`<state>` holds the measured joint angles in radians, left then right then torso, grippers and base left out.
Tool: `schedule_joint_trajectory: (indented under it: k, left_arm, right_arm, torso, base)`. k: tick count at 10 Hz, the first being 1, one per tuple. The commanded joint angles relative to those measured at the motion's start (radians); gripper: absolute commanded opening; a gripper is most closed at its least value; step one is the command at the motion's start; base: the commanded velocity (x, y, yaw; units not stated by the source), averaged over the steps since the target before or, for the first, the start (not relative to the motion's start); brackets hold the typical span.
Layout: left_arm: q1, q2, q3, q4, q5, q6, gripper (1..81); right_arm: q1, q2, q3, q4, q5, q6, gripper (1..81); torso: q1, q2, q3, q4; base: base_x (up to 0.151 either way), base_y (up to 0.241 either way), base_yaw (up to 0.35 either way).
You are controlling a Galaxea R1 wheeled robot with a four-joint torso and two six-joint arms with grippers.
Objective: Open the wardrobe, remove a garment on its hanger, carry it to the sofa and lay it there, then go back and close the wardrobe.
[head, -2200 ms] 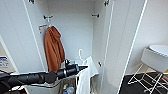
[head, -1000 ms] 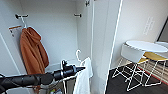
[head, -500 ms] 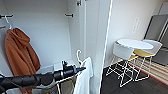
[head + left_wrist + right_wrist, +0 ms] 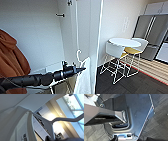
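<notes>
A: Entry, head view. The left gripper [image 4: 80, 69] was held out in front of the open wardrobe [image 4: 37, 37], its fingers closed on the hanger [image 4: 79, 55] just below the hook. The garment [image 4: 83, 77] hung from it, clear of the rail and near the edge of the wardrobe door [image 4: 96, 40].

B: Grip confirmed from the wrist?

A: Partly. In the left wrist view the hanger's arm [image 4: 65, 119] ran across the picture with the white cloth [image 4: 15, 122] draped beside it. The fingertips themselves were not plain there, so I judged the hold from the head view.

B: Right gripper?

A: Could not tell; the right wrist view showed robot structure over dark carpet [image 4: 159, 126], no fingers I could make out.

B: Risks?

A: Three, all judgement. First, the shirt hung close to the door edge, so a swing of the arm or a turn of the base could snag the thin fabric on it. Second, the hold was narrow and near the hook, so the hanger could pivot in the fingers and the shirt could slide off one shoulder. Third, the orange hoodie [image 4: 11, 62] still hung inside at the left; the arm sweeping that way could drag it. The white table [image 4: 125, 42] and chairs [image 4: 115, 51] stood to the right, an obstacle for a wide turn.
</notes>
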<state>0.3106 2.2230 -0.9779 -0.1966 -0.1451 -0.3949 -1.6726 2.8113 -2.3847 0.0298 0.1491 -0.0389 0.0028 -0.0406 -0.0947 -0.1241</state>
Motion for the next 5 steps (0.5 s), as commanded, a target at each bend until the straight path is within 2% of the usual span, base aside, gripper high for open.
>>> schedule_joint_trajectory:
  k: [1,5]
  left_arm:
    - [-0.144,0.000,0.027,0.040,-0.033,0.010,1.0]
    - [-0.135,0.003,0.033,0.051,-0.033,0.010,1.0]
  right_arm:
    - [0.024,-0.016,0.009,0.006,-0.063,0.001,81.1]
    - [0.026,0.007,0.003,-0.004,-0.056,-0.010,81.1]
  torso:
    - [0.000,0.000,0.000,0.000]
    - [0.000,0.000,0.000,0.000]
  base:
    - [0.000,0.000,-0.220]
    - [0.000,0.000,-0.224]
